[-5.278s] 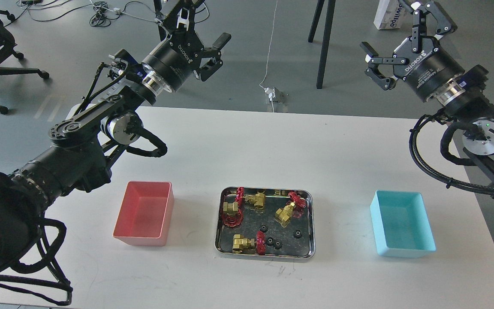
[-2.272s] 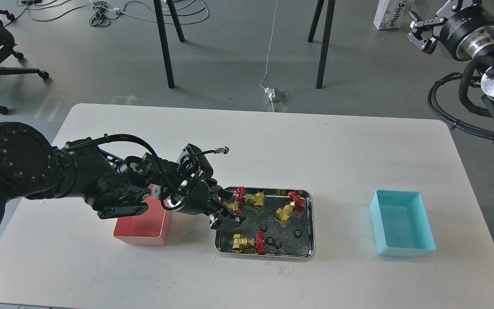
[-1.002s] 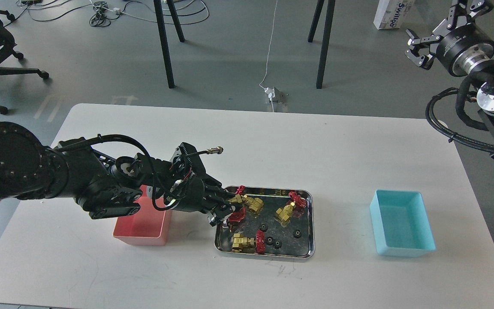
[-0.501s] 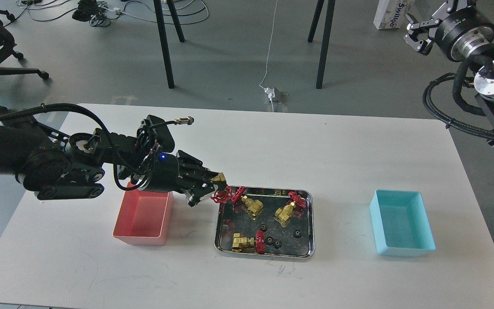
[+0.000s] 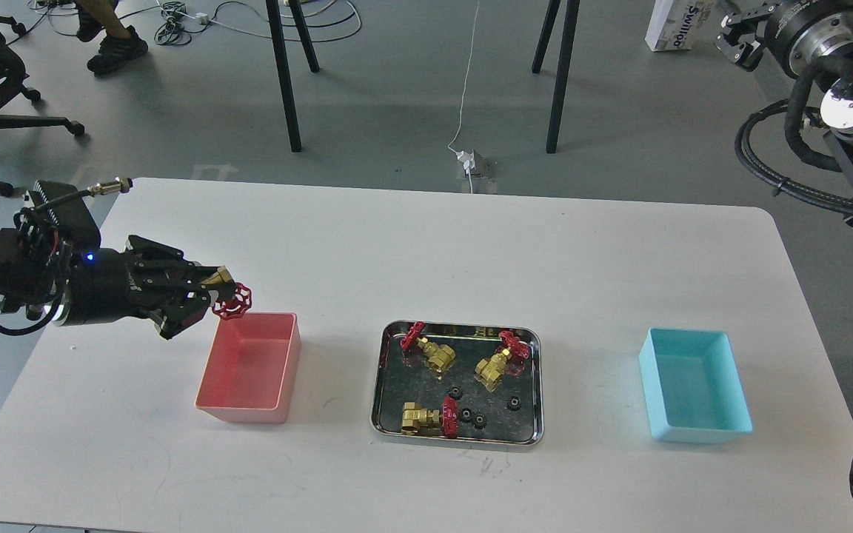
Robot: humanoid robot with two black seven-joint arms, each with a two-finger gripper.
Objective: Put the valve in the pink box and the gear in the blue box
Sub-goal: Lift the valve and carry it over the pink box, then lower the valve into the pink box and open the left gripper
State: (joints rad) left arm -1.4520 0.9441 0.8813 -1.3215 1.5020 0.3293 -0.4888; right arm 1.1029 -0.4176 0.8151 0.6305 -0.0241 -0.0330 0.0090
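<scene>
Grey floor, cables, black chair seen behind white rounded table (image 5: 426,244). Brass valve with red handwheel (image 5: 230,296) clamped in left gripper (image 5: 208,295), held at far-left corner of salmon-pink plastic bin (image 5: 249,403). Right gripper (image 5: 739,41) raised at top edge; jaw state cannot be told.

My left tool (image 5: 208,295) is clamped and reaches in slanting down from the left; the right tool (image 5: 739,38) is raised far right.

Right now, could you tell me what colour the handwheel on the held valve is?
Red, on the valve in the left gripper; the head view shows it clearly.
</scene>
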